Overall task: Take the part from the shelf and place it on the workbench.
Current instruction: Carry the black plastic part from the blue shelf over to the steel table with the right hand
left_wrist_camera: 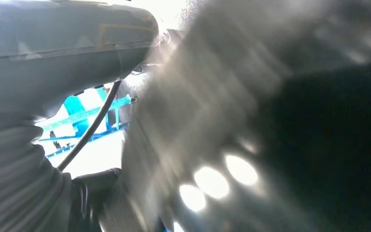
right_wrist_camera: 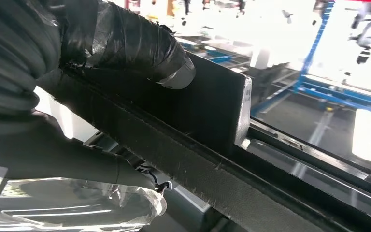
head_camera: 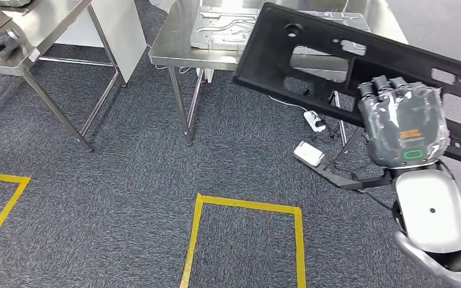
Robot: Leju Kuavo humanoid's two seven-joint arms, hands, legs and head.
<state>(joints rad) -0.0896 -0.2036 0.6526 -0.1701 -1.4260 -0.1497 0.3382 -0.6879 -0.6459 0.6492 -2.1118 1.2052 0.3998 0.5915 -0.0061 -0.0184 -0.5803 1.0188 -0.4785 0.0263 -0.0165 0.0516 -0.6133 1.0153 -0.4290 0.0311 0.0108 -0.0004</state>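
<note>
The long black part (head_camera: 312, 54) hangs in the air at two o'clock, tilted, its far end over the steel worktop (head_camera: 174, 54) at twelve. The right hand (head_camera: 403, 123) clamps its lower edge, thumb (right_wrist_camera: 140, 48) pressed on a raised tab. Whether the left hand (left_wrist_camera: 43, 63) holds anything cannot be told through the blur.
</note>
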